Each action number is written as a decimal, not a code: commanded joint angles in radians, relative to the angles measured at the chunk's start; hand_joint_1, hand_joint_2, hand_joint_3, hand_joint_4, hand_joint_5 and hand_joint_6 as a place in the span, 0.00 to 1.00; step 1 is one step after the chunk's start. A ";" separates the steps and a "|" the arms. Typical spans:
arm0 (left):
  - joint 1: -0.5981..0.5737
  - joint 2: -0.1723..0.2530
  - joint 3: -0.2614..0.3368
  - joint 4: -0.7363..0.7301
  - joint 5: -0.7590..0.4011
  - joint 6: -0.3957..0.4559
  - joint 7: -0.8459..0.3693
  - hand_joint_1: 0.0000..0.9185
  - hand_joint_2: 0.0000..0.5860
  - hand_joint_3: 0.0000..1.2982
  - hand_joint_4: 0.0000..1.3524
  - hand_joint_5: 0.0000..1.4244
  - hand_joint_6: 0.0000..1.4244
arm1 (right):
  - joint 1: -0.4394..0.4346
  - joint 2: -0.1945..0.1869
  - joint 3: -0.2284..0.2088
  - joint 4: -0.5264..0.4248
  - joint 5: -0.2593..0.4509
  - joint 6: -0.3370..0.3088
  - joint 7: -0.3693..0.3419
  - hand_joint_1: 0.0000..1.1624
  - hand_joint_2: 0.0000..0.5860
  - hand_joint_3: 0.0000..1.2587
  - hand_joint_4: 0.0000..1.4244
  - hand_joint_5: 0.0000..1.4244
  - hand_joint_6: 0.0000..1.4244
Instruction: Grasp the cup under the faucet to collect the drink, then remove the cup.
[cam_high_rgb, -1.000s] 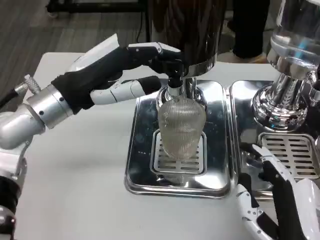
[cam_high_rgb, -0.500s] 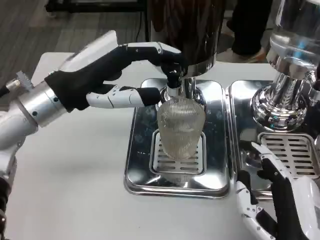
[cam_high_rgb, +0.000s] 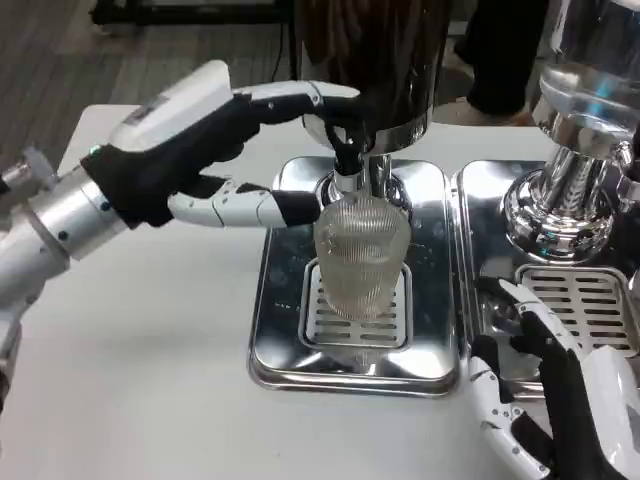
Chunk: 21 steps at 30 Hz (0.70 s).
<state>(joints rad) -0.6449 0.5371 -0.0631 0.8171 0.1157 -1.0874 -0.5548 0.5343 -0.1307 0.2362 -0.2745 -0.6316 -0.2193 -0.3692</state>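
A ribbed clear cup (cam_high_rgb: 362, 255) stands upright on the grate of the steel drip tray (cam_high_rgb: 285, 345), directly beneath the faucet (cam_high_rgb: 349, 172) of the dark dispenser. My left hand (cam_high_rgb: 210, 150) reaches in from the left, fingers spread: the upper ones stretch toward the faucet lever, the lower one points at the cup's upper left side, very close to it. It holds nothing. My right hand (cam_high_rgb: 545, 395) hovers at the lower right, fingers apart, right of the tray and clear of the cup.
A second dispenser with a chrome base (cam_high_rgb: 560, 215) and its own grated tray (cam_high_rgb: 590, 315) stands to the right, just above my right hand. White table surface (cam_high_rgb: 140, 360) lies to the left and front.
My left forearm has drawn back toward the left and risen slightly, while its fingers stay by the faucet and cup. My right hand has stayed in place. The cup has not moved.
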 joint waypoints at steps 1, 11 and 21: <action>0.026 0.005 -0.011 -0.023 -0.044 0.018 -0.020 0.00 0.10 0.20 0.16 0.15 0.17 | 0.002 -0.005 -0.010 0.000 0.010 -0.006 0.011 0.35 0.87 0.20 0.12 0.12 0.24; 0.039 -0.003 -0.030 -0.046 -0.181 0.077 -0.144 0.00 0.12 0.20 0.17 0.18 0.19 | 0.003 0.002 -0.013 0.008 0.017 -0.006 0.012 0.35 0.87 0.20 0.12 0.12 0.23; 0.044 0.005 -0.025 -0.072 -0.194 0.092 -0.170 0.00 0.12 0.23 0.22 0.24 0.25 | 0.001 -0.001 -0.018 0.008 0.025 -0.006 0.018 0.35 0.87 0.20 0.12 0.12 0.23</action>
<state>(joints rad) -0.6176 0.5364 -0.0878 0.7649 -0.0792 -0.9975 -0.7056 0.5350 -0.1296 0.2253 -0.2745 -0.6183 -0.2193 -0.3576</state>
